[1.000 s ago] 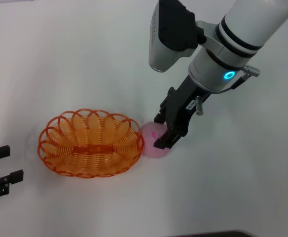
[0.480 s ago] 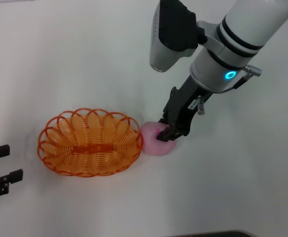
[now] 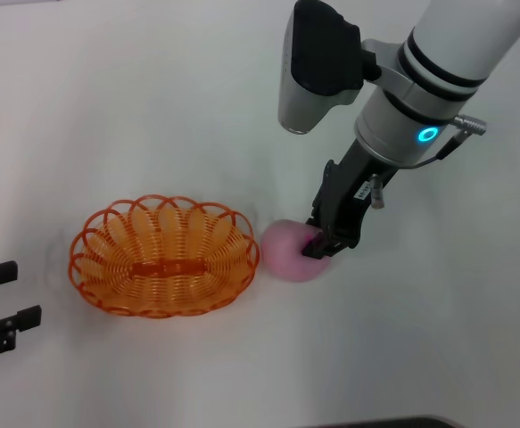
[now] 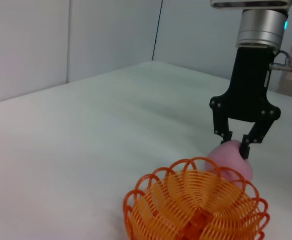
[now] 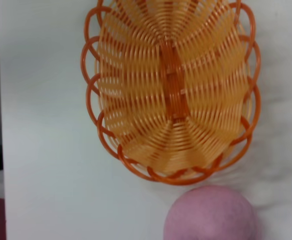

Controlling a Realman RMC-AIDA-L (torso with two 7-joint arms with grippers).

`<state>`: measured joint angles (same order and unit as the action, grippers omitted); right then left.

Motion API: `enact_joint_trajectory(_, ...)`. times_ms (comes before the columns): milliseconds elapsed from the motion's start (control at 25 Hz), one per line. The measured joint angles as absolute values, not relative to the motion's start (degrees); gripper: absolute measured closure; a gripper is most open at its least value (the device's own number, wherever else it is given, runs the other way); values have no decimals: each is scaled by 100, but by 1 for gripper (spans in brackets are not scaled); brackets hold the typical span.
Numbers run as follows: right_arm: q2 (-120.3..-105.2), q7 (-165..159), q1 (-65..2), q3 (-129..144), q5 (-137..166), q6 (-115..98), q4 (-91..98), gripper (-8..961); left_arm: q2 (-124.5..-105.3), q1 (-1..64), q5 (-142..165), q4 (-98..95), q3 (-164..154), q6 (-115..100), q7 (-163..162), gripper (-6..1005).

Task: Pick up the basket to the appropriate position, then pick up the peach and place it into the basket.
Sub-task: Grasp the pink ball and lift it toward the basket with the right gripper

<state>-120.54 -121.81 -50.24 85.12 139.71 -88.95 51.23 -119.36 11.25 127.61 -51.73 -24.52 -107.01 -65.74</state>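
Right end effector (image 3: pixel 322 247) pinching the peach (image 3: pixel 288 251) from above — fruit on the tabletop, just beside the empty basket (image 3: pixel 163 257), ready for a short hop. Left end effector (image 3: pixel 1 314) parked at the tabletop's left edge — fingers spread.

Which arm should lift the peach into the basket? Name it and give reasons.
The right. Its right tool is already down on the peach, fingers closed around it, beside the basket. The left tool sits parked at the table's edge.
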Motion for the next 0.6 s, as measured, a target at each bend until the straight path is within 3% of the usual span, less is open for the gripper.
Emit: enact_joint_trajectory(600,-12023,-12128,-4968,8096,14204,-9244,5473,718,-11944,1171,12737,-5239,-2443,-10725,-6645,357)
